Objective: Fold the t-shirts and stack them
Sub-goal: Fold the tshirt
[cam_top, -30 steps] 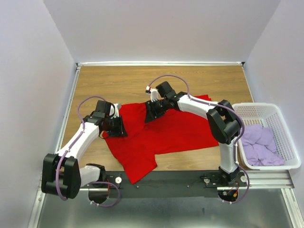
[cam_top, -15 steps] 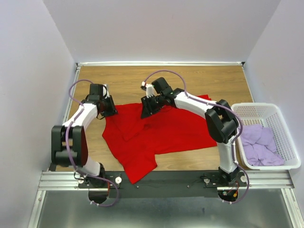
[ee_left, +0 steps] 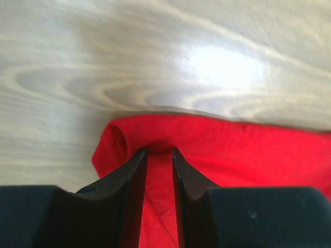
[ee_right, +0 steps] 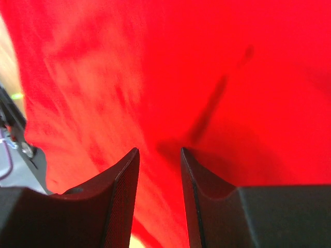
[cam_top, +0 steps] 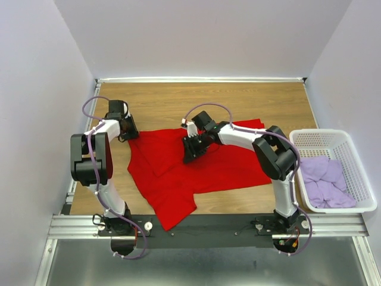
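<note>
The bright red t-shirt (cam_top: 220,167) lies spread and rumpled across the middle of the wooden table. My left gripper (cam_top: 127,132) is at the shirt's far left corner. In the left wrist view it (ee_left: 159,150) is slightly open over a bunched edge of the red cloth (ee_left: 248,150). My right gripper (cam_top: 190,152) hovers low over the shirt's upper middle. In the right wrist view it (ee_right: 159,150) has its jaws apart, with only red cloth (ee_right: 232,77) below them. The pale lilac t-shirts (cam_top: 324,182) lie crumpled in the basket.
The white plastic lattice basket (cam_top: 357,156) stands at the right edge of the table. Bare wood (cam_top: 178,101) lies behind the shirt. The black mounting rail (cam_top: 226,225) runs along the near edge, and grey walls close in on three sides.
My left gripper has swung away from me and left, to the shirt's left corner. My right gripper first shifted left, then came back toward me over the shirt.
</note>
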Motion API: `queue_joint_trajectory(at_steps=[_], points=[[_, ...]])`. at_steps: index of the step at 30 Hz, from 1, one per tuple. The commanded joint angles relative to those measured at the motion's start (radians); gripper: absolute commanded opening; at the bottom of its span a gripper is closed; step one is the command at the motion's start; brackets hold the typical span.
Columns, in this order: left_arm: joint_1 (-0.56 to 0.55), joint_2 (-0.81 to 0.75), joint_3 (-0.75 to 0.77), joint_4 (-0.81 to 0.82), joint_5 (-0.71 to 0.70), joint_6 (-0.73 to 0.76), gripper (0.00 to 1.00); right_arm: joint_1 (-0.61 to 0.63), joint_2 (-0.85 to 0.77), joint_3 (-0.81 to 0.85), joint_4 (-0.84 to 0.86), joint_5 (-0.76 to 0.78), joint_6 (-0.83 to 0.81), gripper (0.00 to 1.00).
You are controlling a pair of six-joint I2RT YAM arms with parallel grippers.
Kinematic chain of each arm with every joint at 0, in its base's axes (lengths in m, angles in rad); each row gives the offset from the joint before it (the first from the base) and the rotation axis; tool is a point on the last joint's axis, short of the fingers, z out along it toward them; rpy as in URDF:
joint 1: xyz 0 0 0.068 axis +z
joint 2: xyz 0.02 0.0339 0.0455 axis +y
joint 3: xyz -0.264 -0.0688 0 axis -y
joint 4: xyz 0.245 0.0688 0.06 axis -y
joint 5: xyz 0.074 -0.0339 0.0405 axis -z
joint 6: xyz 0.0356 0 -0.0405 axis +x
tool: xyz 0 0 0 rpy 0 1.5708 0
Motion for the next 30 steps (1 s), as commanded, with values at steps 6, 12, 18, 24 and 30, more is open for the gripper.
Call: queue_joint_trajectory(at_steps=[6,12,18,24,30], points=[[0.065,0.101,0.058,0.009,-0.068,0.021,0.34,-0.081,-0.177,-0.078,-0.076,0.231,0.041,0.44],[0.071,0.083,0.098,0.001,-0.055,0.029,0.34,-0.293,-0.269,-0.055,-0.076,0.408,0.104,0.49],[0.066,-0.055,0.086,0.004,-0.049,0.043,0.34,-0.463,-0.265,-0.018,-0.078,0.597,0.145,0.55],[-0.084,-0.218,0.06,0.044,-0.054,0.121,0.34,-0.586,-0.275,-0.027,-0.078,0.602,0.161,0.57],[-0.407,-0.144,0.161,0.081,-0.032,0.239,0.34,-0.603,-0.306,-0.067,-0.078,0.587,0.185,0.64]])
